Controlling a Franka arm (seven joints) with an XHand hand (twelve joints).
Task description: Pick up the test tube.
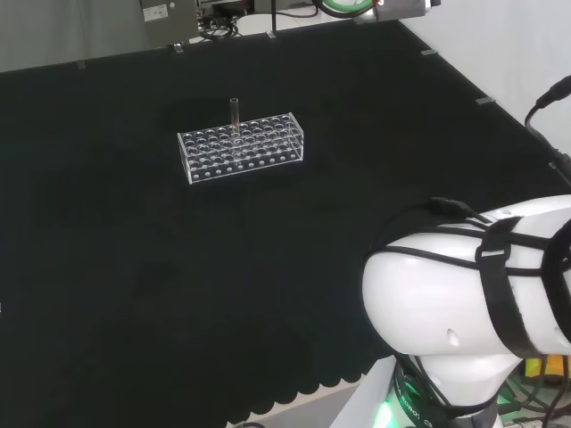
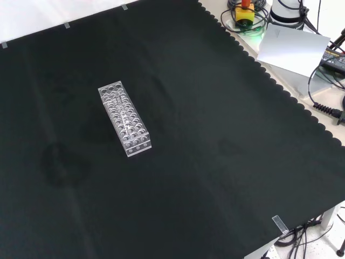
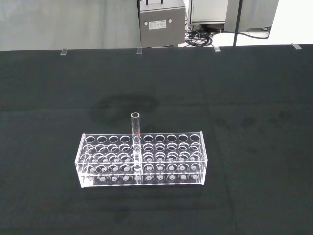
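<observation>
Standing upright in a clear test tube rack (image 1: 242, 146), left of centre in the head view, is the test tube (image 1: 235, 111); the hand's state cannot be told.

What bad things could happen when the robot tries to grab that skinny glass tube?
The test tube stands upright in a clear rack that sits free on the black cloth, so a sideways pull might drag or tip the rack. The tube is thin and see-through, so the fingers could miss it or knock it crooked.
</observation>
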